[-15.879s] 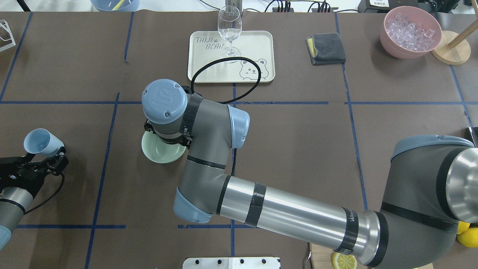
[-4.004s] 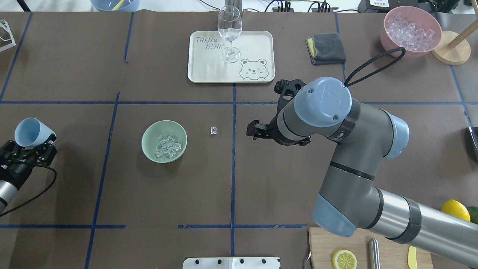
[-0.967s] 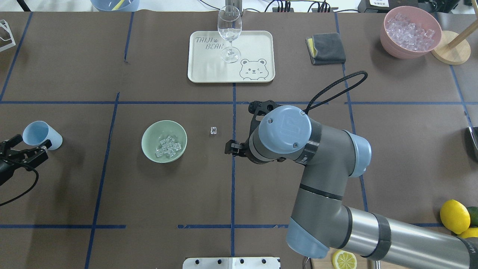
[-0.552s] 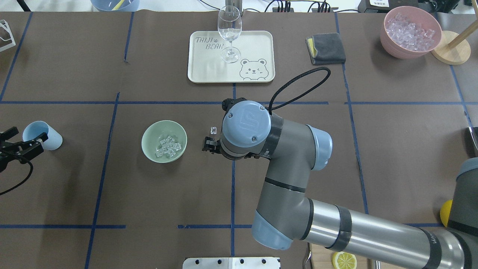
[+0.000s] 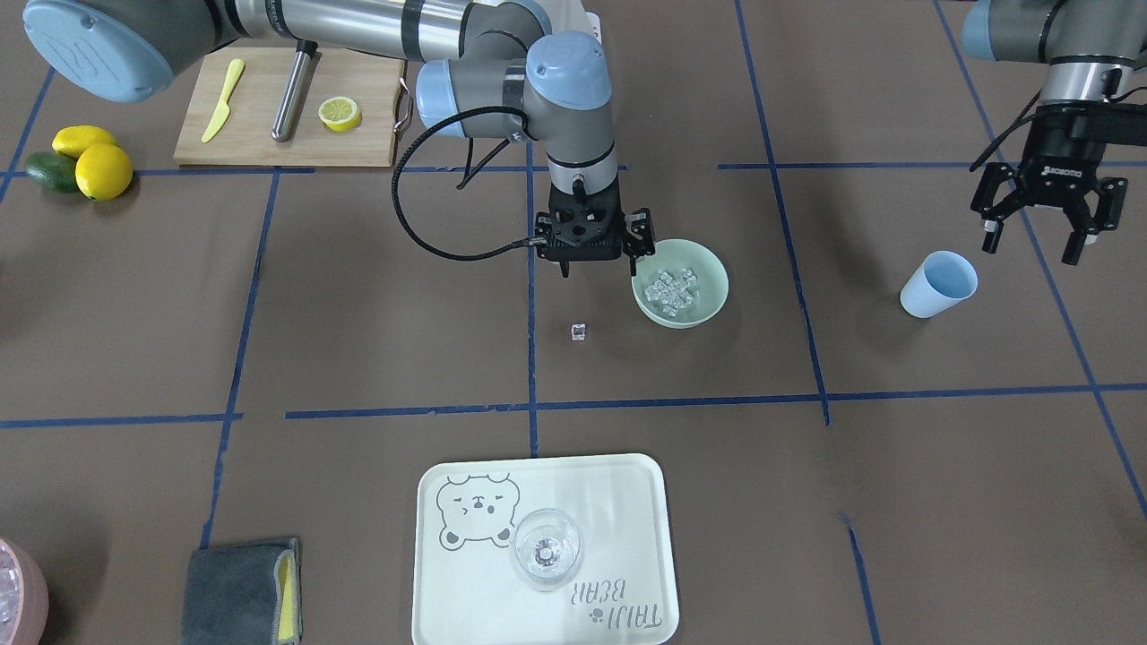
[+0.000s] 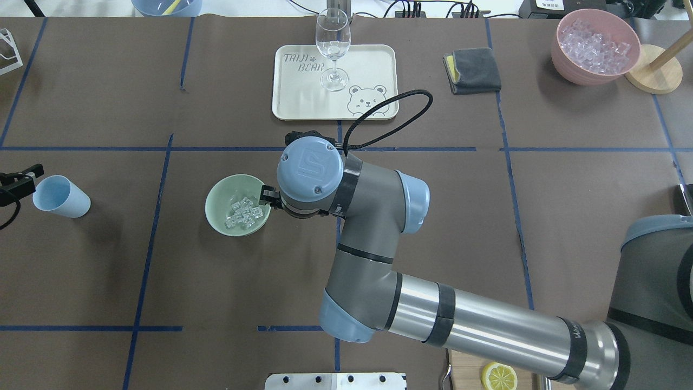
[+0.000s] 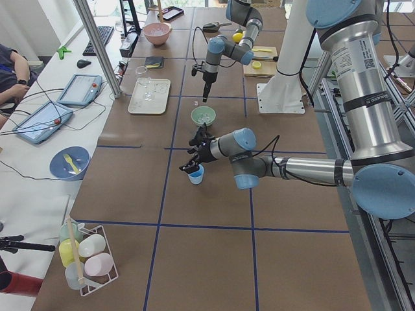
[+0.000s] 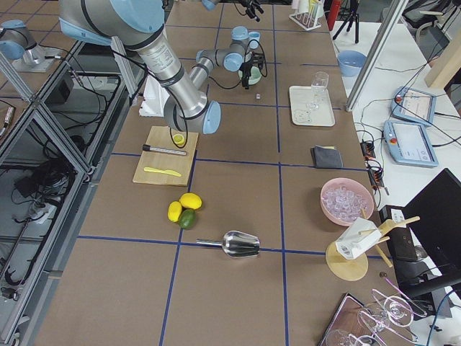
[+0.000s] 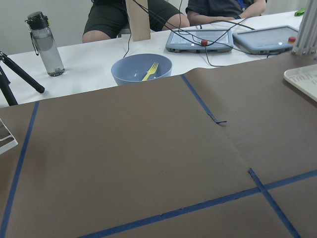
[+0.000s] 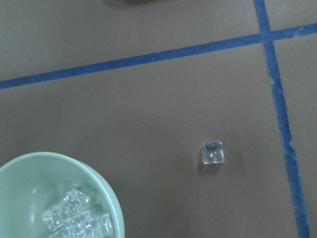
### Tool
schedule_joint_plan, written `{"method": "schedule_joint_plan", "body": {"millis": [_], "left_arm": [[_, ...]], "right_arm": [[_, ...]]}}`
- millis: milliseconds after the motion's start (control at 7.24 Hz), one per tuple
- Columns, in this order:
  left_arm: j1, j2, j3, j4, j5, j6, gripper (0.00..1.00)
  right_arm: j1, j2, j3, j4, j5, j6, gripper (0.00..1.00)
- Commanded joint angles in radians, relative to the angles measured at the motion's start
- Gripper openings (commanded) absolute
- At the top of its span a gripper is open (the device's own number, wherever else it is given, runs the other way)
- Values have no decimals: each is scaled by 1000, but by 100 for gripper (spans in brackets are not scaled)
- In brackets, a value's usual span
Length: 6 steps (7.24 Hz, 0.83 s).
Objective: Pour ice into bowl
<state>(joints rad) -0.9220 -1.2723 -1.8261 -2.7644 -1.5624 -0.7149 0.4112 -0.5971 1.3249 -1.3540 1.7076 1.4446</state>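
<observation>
Note that your right gripper [image 5: 599, 269] hangs open and empty just beside the bowl [image 5: 714, 278] holding the ice [image 5: 672, 288], probably for the stray cube [image 5: 578, 331] nearby, while your left gripper [image 5: 1029, 251], equally open and empty, hovers near the cup [image 5: 936, 285].

Clear ice [image 5: 672, 288], mint-green bowl [image 5: 712, 303], light blue cup [image 5: 937, 284], brown table [image 5: 358, 313], blue lines [image 5: 681, 400].

Bench: brown paper-covered bench [image 9: 124, 148], crossed by strips of blue tape [image 9: 198, 101].
Far edge, centre: round grey-blue plastic bowl [image 9: 130, 79] on a white strip, a yellow plastic fork [image 9: 150, 72] lying inside it.
Far left: upright smoky clear water bottle with a black cap [image 9: 44, 44]; black tripod leg [image 9: 20, 77] beside it.
Far right: two grey tablet-like pendants [image 9: 198, 39], side by side.
Right edge: corner of a cream lettered tray [image 9: 303, 79].
Background: seated people [image 9: 129, 15], heads out of frame.
</observation>
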Motion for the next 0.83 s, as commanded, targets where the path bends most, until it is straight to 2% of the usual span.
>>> {"method": "schedule_joint_plan", "body": {"millis": [0, 276, 414, 552, 690], "left_arm": [[-135, -102, -59, 327, -88, 124, 100], [-138, -98, -48, 338, -105, 152, 100], [-141, -101, -45, 367, -135, 152, 100], [-167, -131, -47, 484, -155, 161, 100], [-193, -151, -45, 509, -159, 222, 100]], "right_arm": [[0, 80, -113, 23, -9, 0, 100], [-11, 100, -168, 30, -9, -3, 98], [-14, 102, -180, 36, -9, -3, 88], [-14, 102, -181, 36, -9, -3, 44], [-15, 102, -181, 38, -8, -6, 0]]}}
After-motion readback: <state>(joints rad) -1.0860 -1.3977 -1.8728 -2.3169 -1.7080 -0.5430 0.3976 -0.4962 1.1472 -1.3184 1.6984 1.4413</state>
